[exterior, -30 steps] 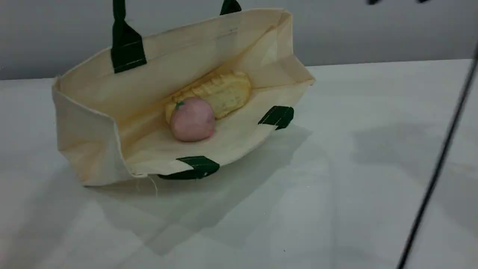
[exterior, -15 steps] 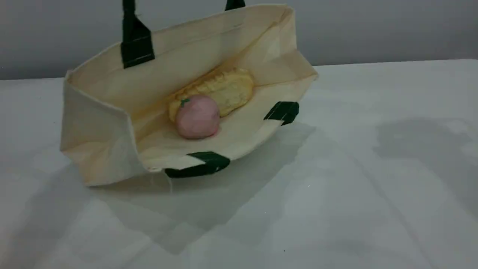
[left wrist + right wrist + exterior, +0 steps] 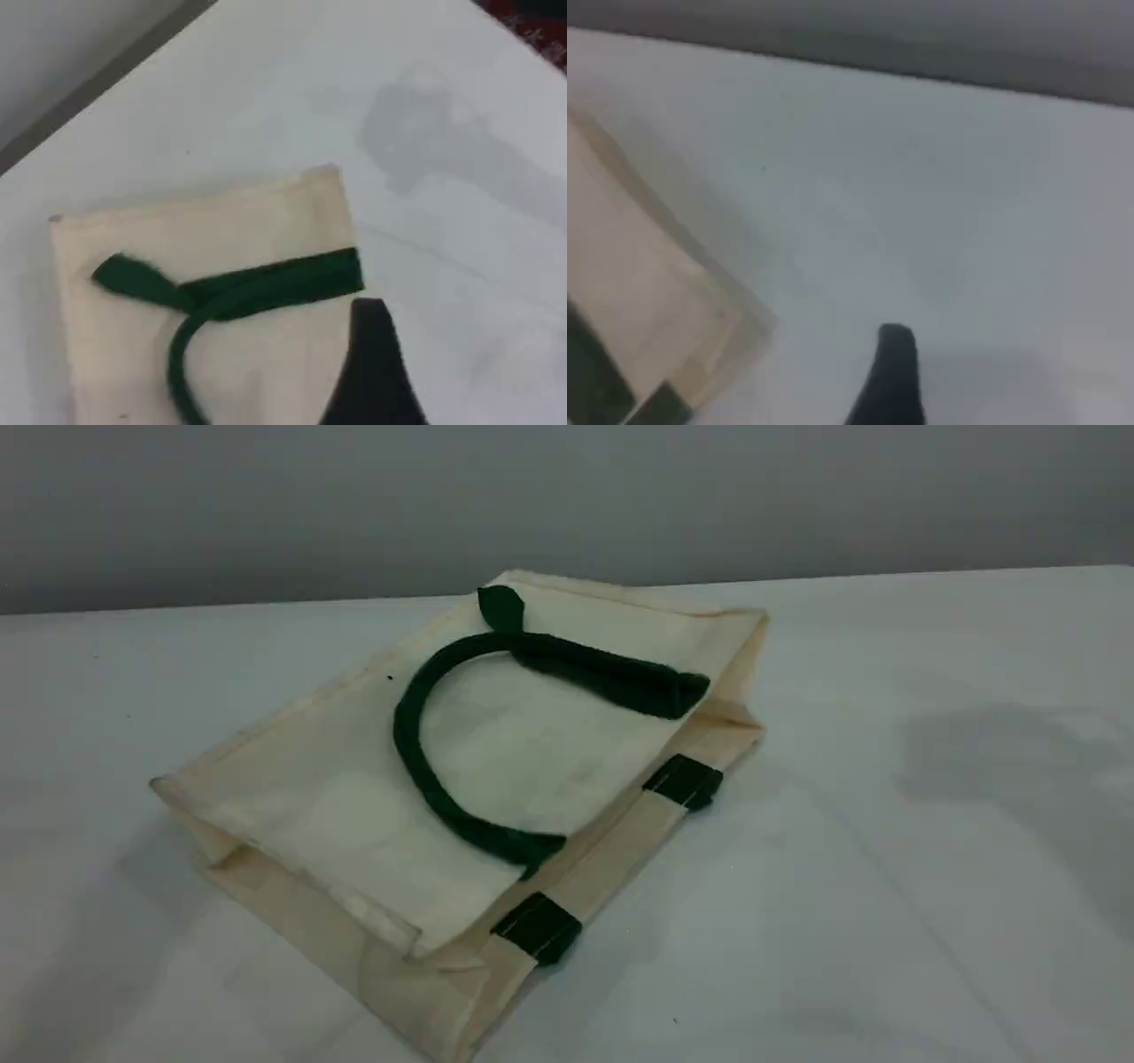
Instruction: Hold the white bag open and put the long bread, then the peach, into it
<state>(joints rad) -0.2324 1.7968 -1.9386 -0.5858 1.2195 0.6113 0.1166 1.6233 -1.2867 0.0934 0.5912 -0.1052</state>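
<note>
The white bag (image 3: 337, 797) lies collapsed flat on the table, its mouth toward the front right. One dark green handle (image 3: 409, 726) rests loose in a loop on its top panel. The long bread and the peach are hidden. In the left wrist view, the bag (image 3: 257, 221) and its handle (image 3: 266, 283) lie below my left gripper (image 3: 372, 354), which hangs above the bag's corner with nothing in it. One dark fingertip of my right gripper (image 3: 893, 372) shows over bare table, right of the bag's edge (image 3: 629, 266), holding nothing. Neither arm appears in the scene view.
The white table (image 3: 886, 824) stretches to the right and front of the bag. A grey wall (image 3: 797, 496) runs behind the table's far edge. Two green patches (image 3: 682, 782) sit on the bag's lower rim.
The handle was held up above the frame and the bag stood open with the bread and peach showing. The handle has dropped and the bag has fallen flat over them.
</note>
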